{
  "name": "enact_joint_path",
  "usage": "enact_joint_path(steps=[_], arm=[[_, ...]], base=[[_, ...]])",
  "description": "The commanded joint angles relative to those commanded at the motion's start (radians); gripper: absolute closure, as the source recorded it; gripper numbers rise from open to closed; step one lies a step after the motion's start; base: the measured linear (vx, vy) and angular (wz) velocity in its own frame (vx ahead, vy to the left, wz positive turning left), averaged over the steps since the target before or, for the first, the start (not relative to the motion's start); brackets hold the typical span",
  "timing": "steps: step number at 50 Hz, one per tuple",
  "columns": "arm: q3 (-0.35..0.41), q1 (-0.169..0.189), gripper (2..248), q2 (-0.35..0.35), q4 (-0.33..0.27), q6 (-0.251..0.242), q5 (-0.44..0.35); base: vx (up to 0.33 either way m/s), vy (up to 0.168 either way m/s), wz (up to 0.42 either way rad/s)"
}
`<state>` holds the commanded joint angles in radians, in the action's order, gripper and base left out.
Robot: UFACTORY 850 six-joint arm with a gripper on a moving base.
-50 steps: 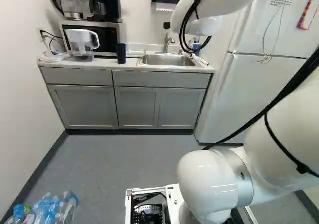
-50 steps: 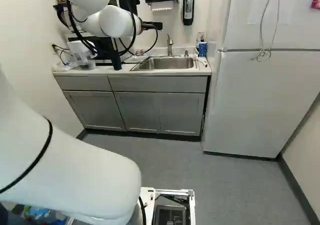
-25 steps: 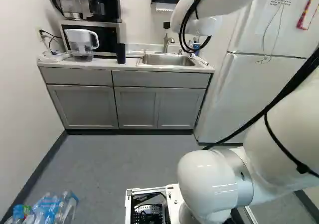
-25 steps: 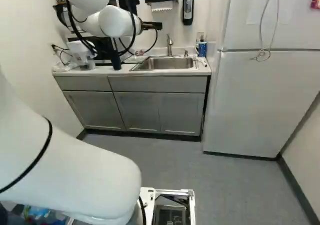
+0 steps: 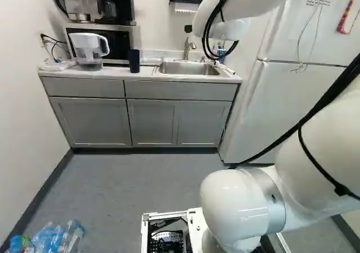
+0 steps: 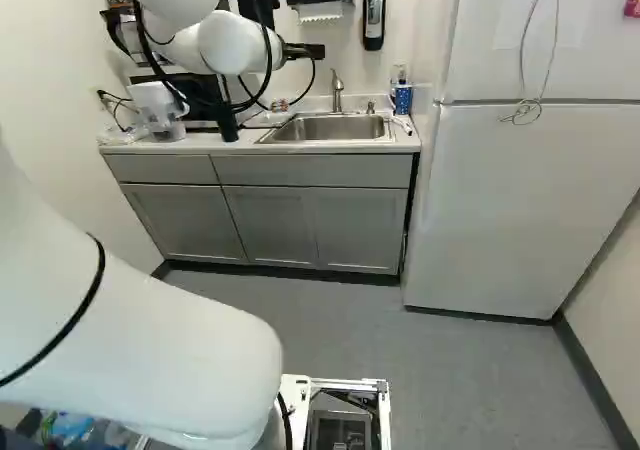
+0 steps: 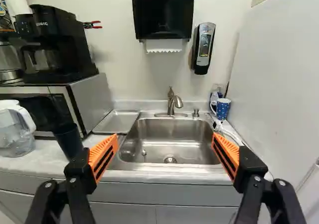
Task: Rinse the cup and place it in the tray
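End effector (image 7: 165,138) open, nothing gripped, facing the sink (image 7: 199,170). Dark cup (image 7: 69,141), judged the subject, stands upright on the bench (image 7: 44,159), between pitcher (image 7: 15,132) and sink; approach requires a leftward shift.

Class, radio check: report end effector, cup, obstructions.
End effector open, empty. Dark cup on counter, between pitcher and sink. No obstruction seen between end effector and sink.
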<state>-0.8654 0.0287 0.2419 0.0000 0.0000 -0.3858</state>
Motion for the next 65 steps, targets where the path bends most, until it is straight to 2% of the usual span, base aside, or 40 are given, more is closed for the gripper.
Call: enact_joint_path(steps=[65], arm=[[0.0,0.0,3,0.0,0.0,0.0,0.0]], base=[[0.107,-0.069,-0.007]])
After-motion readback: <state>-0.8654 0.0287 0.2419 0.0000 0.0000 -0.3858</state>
